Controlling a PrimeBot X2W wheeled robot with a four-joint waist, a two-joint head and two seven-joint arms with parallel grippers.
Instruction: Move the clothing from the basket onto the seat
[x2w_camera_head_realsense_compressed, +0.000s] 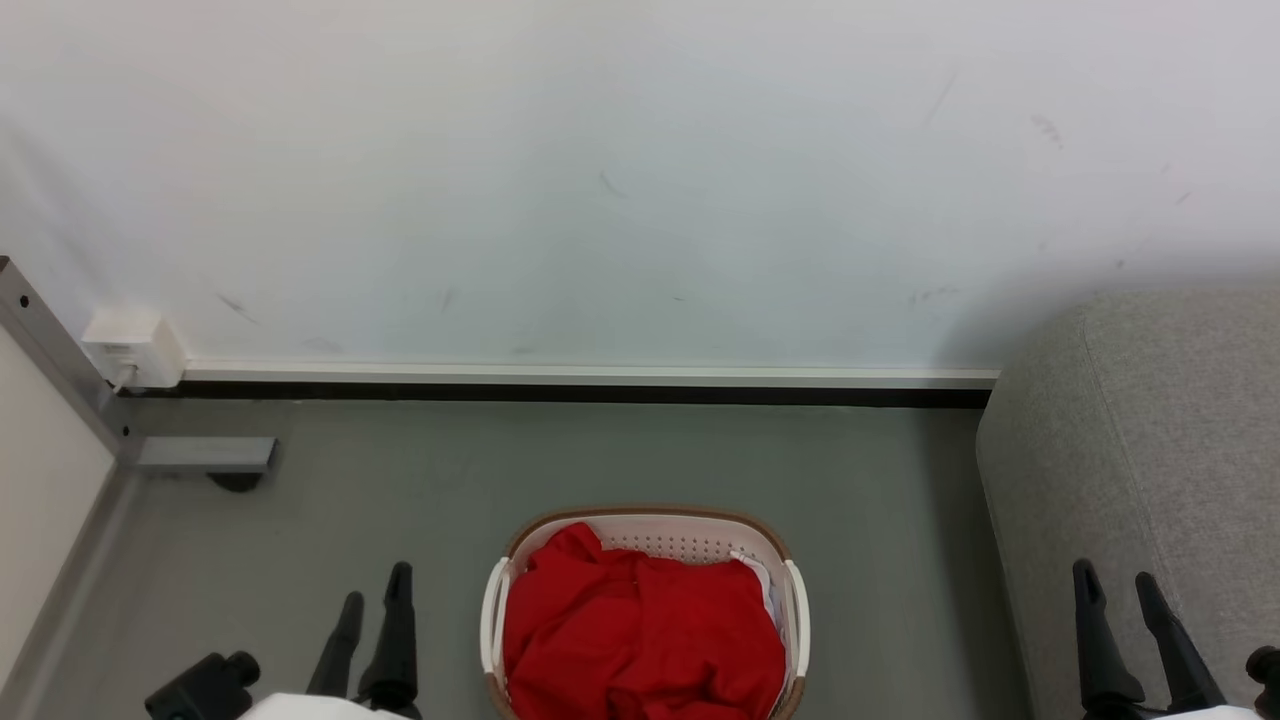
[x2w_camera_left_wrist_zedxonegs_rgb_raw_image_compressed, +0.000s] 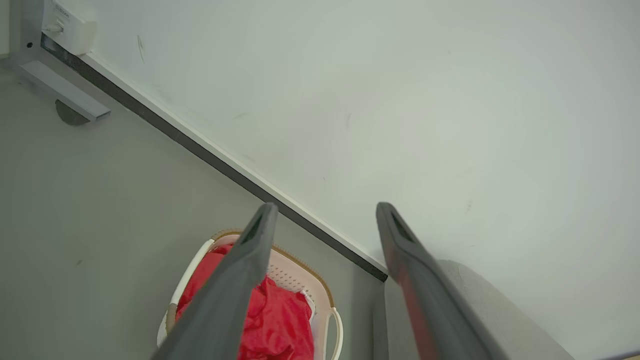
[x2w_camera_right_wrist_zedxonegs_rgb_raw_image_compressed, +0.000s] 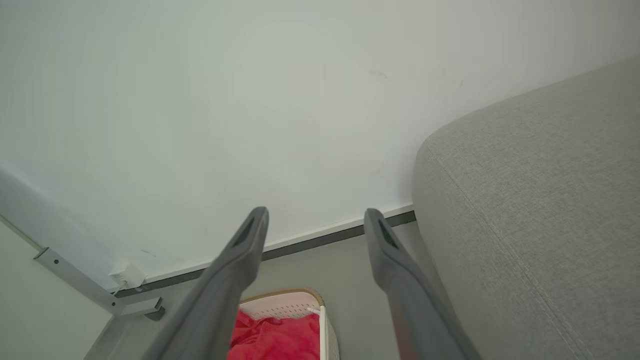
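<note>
1. Basket (x2w_camera_head_realsense_compressed: 650, 513): white, oval, with a brown rim and perforated walls. It stands on the grey floor (x2w_camera_head_realsense_compressed: 400, 480) near the wall (x2w_camera_head_realsense_compressed: 600, 180), between my two claws. I judge it sits there so that either arm can reach down into it.
2. Red garment (x2w_camera_head_realsense_compressed: 640, 630): it lies inside the basket, crumpled, filling most of it and heaped to about rim height. The fabric is bright red and soft, thrown into loose folds and creases. I cannot make out any stripes from here. A sliver of white (x2w_camera_head_realsense_compressed: 765, 590) shows at its right edge against the basket wall, and I cannot tell whether that is trim or a separate cloth. None of the garment is on the sofa, so I judge the move not yet begun.
3. Sofa (x2w_camera_head_realsense_compressed: 1150, 450): light grey upholstery with a rounded corner. It stands to the right of the basket with a strip of floor between them, so I expect a short carry.
4. Left claw (x2w_camera_head_realsense_compressed: 375, 583): over the floor just left of the basket, fingers spread apart, holding nothing.
5. Right claw (x2w_camera_head_realsense_compressed: 1114, 571): in front of the sofa's near side, well right of the basket, fingers spread wide, holding nothing.
6. Handling note: I judge both claws are held apart and empty as a ready pose. The garment looks limp, so pinching a raised fold seems to me the likeliest way to lift it.
</note>
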